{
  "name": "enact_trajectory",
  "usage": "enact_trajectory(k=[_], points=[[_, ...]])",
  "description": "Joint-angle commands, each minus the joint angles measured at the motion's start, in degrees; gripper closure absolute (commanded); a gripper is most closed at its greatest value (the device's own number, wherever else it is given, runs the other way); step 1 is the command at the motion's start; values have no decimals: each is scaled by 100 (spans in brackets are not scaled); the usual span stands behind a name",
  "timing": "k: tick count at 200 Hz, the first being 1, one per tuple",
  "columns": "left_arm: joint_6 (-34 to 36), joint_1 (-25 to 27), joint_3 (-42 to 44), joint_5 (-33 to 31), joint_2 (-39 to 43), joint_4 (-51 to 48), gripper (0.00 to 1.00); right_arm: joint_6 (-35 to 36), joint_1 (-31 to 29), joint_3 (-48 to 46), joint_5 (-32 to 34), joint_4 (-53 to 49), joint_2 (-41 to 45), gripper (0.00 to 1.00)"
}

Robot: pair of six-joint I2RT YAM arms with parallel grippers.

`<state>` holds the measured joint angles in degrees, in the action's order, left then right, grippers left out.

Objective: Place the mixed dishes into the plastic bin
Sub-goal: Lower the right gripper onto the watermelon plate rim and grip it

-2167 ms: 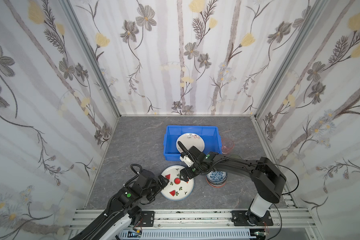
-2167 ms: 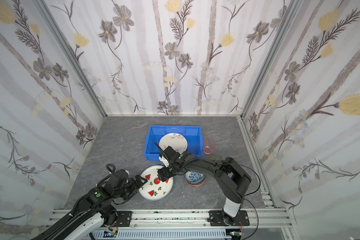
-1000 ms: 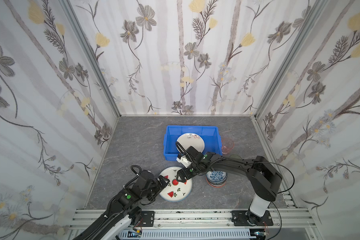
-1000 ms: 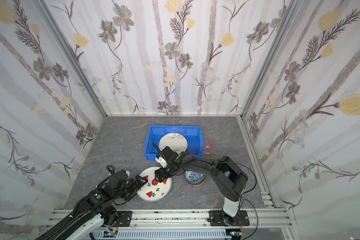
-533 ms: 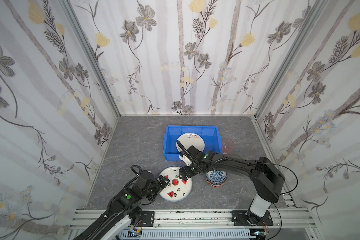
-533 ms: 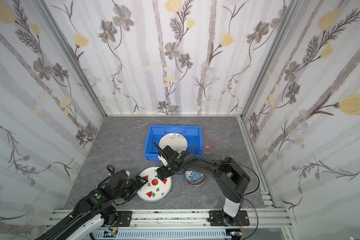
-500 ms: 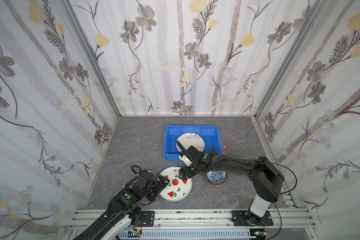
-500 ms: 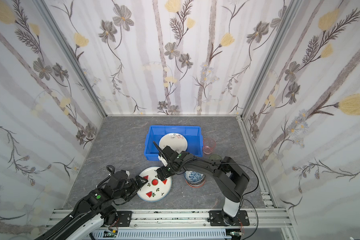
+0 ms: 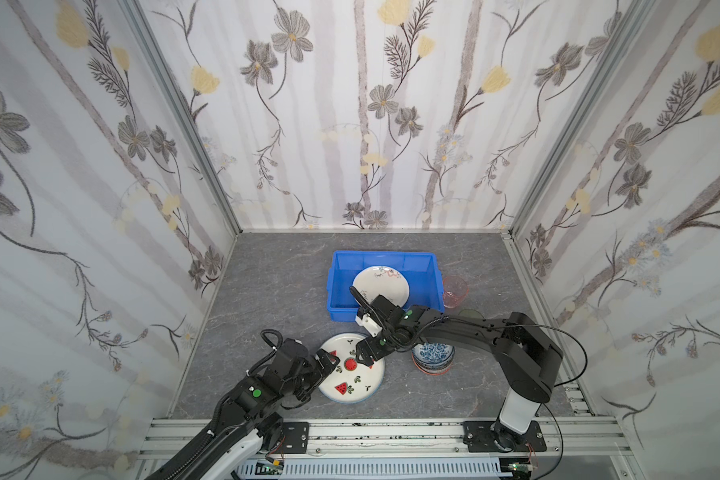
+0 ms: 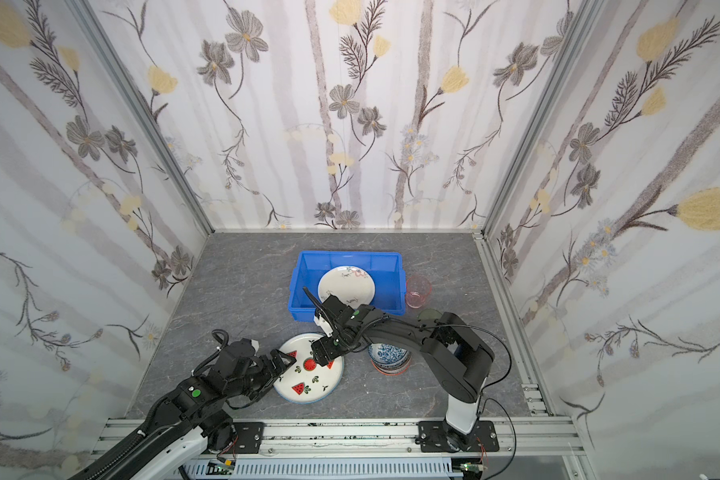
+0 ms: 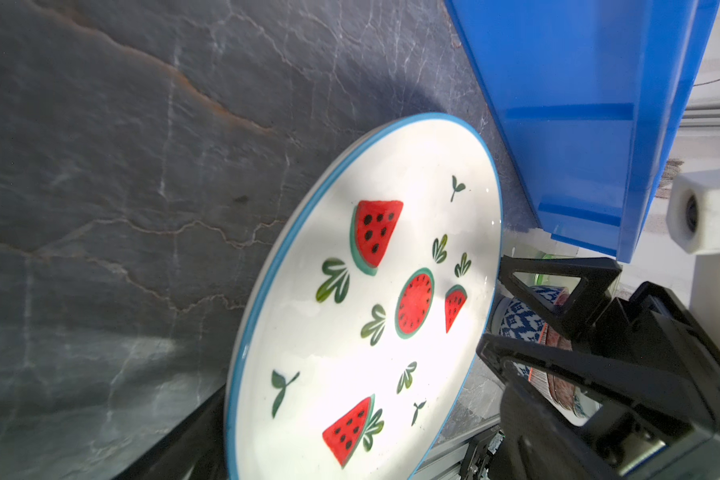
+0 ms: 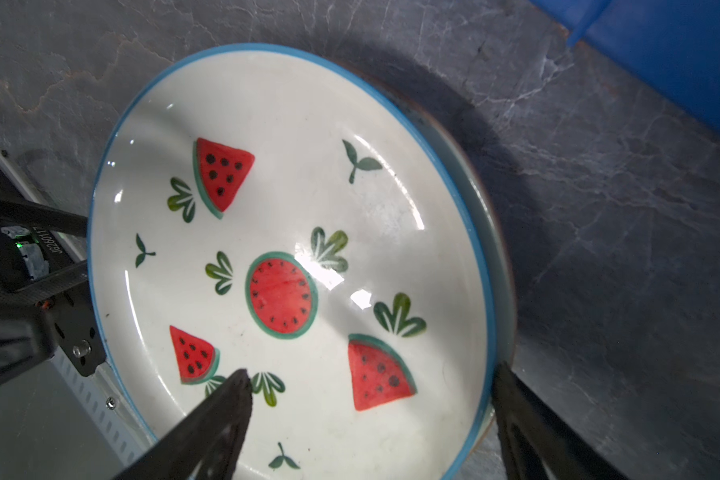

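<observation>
The watermelon-print plate [image 9: 352,374] [image 10: 308,376] [image 11: 371,299] [image 12: 292,257] lies on the grey floor in front of the blue plastic bin [image 9: 337,286] [image 10: 302,286]. It rests on a pale green plate whose rim [image 12: 500,257] shows at one side. My right gripper [image 9: 368,355] [image 10: 323,351] [image 12: 371,372] is open and straddles the far rim, one finger over the plate and one outside. My left gripper [image 9: 327,363] [image 10: 281,366] is open at the plate's left rim. A cream plate [image 9: 381,284] lies in the bin.
A stack of bowls topped by a blue-white one [image 9: 433,357] [image 10: 389,355] sits right of the plate, under the right arm. A pink tumbler [image 9: 454,289] [image 10: 418,291] stands by the bin's right wall, with a green tumbler [image 10: 429,313] just in front of it. Papered walls enclose the floor.
Hardly anything differs. The right gripper has shifted slightly along the watermelon plate's far rim, and the left gripper stays at the plate's left rim. Both stay open.
</observation>
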<state>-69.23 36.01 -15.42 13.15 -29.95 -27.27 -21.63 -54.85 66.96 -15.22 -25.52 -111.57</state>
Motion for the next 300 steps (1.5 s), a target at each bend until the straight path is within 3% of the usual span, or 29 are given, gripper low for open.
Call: enact_trajectory(k=[1,62,88,140,202,300], points=[[-44,-7,-58,-40,17,94,2,-43,-25,15,-203,197,-72,11],[-90,-3,-66,-34,69,107,2,-91,-58,6,-437,335,-92,11],[-88,-6,-90,-35,69,107,6,-105,-57,-7,-566,396,-121,11],[-82,1,-62,-31,69,111,27,-131,-64,1,-736,485,-162,11],[-109,-6,-106,-45,78,108,65,-131,-57,1,-719,484,-240,11],[-118,-6,-207,-146,104,108,89,-140,-57,71,-613,417,-188,11]])
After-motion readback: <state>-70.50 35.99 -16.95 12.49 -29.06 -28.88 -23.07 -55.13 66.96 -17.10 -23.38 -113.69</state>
